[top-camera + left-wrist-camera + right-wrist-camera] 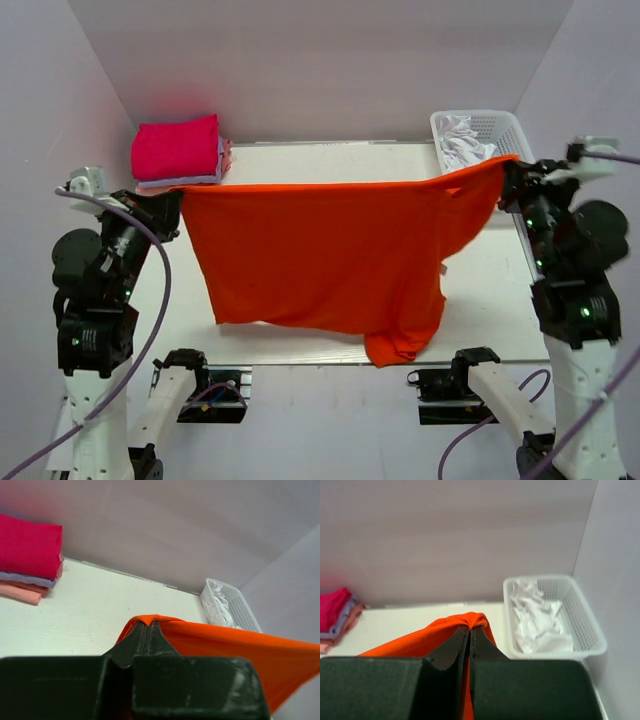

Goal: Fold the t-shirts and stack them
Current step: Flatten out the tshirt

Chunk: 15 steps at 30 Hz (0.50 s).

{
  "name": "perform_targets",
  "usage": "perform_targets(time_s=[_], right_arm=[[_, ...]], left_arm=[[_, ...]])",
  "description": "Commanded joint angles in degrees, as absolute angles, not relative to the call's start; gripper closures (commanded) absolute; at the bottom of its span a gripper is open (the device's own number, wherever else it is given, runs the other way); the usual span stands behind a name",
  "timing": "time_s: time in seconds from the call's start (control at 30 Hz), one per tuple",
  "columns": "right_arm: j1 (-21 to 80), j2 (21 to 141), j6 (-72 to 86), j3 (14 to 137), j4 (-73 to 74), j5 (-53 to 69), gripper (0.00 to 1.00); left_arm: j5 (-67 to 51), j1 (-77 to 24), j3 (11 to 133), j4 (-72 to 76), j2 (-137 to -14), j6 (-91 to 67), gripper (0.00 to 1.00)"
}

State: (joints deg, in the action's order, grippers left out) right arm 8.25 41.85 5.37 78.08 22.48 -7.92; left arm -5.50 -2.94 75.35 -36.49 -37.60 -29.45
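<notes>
An orange-red t-shirt [330,260] hangs stretched across the table, held up by its two top corners. My left gripper [176,200] is shut on the shirt's left corner [150,620], and my right gripper [506,172] is shut on its right corner [476,620]. The cloth droops below them, and its lower hem reaches the table's near edge. A stack of folded t-shirts [180,152] sits at the back left, magenta-pink on top of lavender and light pink; the same stack [27,560] shows in the left wrist view, and the stack [337,617] shows in the right wrist view too.
A white plastic basket [482,135] with crumpled white cloth [535,617] stands at the back right corner. The white table [330,160] is bounded by pale walls at the back and both sides. The arm bases sit at the near edge.
</notes>
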Motion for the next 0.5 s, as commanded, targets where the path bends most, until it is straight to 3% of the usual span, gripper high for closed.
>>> perform_targets(time_s=[0.0, 0.47], right_arm=[[7.8, 43.7, 6.8, 76.6, 15.6, -11.7, 1.00], [7.9, 56.6, 4.6, 74.4, 11.6, -11.4, 1.00]], left_arm=[[-3.7, -2.5, 73.1, -31.1, -39.0, -30.2, 1.00], [-0.9, -3.1, 65.7, -20.8, -52.4, -30.8, 1.00]])
